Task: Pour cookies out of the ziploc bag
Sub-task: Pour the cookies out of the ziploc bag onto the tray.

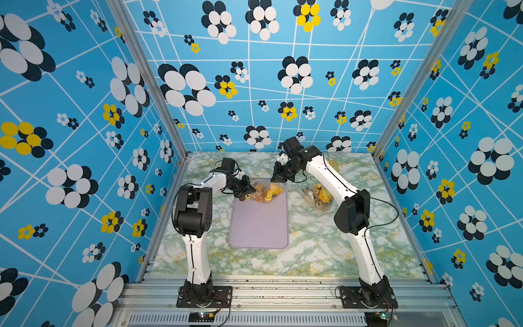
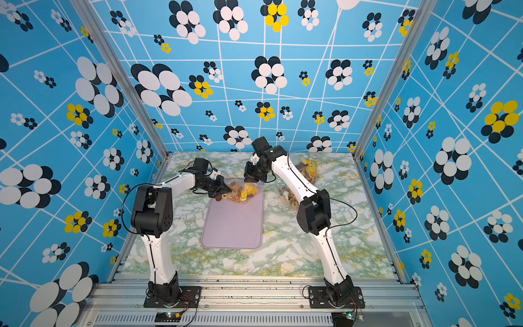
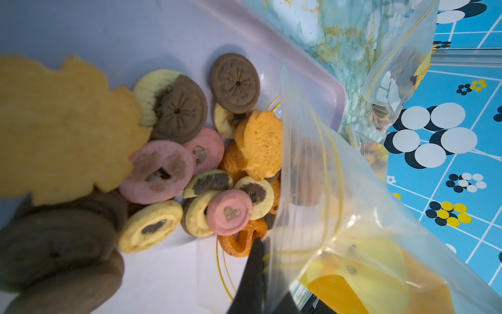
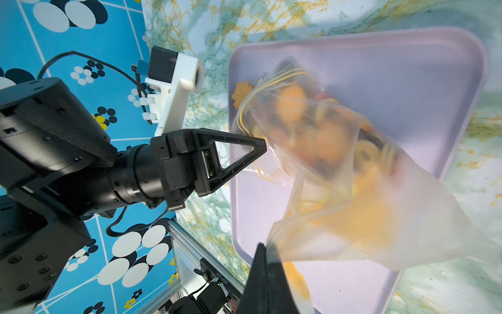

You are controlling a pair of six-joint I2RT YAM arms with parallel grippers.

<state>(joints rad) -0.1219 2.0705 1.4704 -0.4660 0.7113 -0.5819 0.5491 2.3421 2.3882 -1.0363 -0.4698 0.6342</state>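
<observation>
Two arms hold one ziploc bag (image 1: 268,189) over the far end of the tray (image 1: 259,226). The tray sits mid-desk, long side running front to back.

Left end effector (image 1: 249,188) is at the bag's mouth. Its jaws are nearly together, with the film beside the yellow zip line pinched between them. Right end effector (image 1: 278,179) is clenched on the opposite, closed corner, and the right wrist view shows the film bunching into its tip. The mouth is open and faces the left arm.

Cookies (image 3: 190,163): a pile lies on the tray just outside the mouth, at the tray's far-left corner.
- Types: dark brown discs, pink ones with heart centres, pale yellow ones with dark centres, orange rings.
- They overlap each other and rest on the tray floor.
- A large tan biscuit with a wavy edge (image 3: 62,127) lies against the pile on the side away from the bag.
- A couple of brown ones sit very close to the left wrist camera, blurred.

More pieces are inside the bag, including big yellow and orange ones toward the closed end. They are blurred through the film, so the count isn't readable.

A second bag (image 1: 317,198) of snacks lies on the desk (image 1: 311,254) just right of the tray, not touching it. A third bag (image 2: 308,168) sits near the desk's far-right corner, partly behind the right arm.
</observation>
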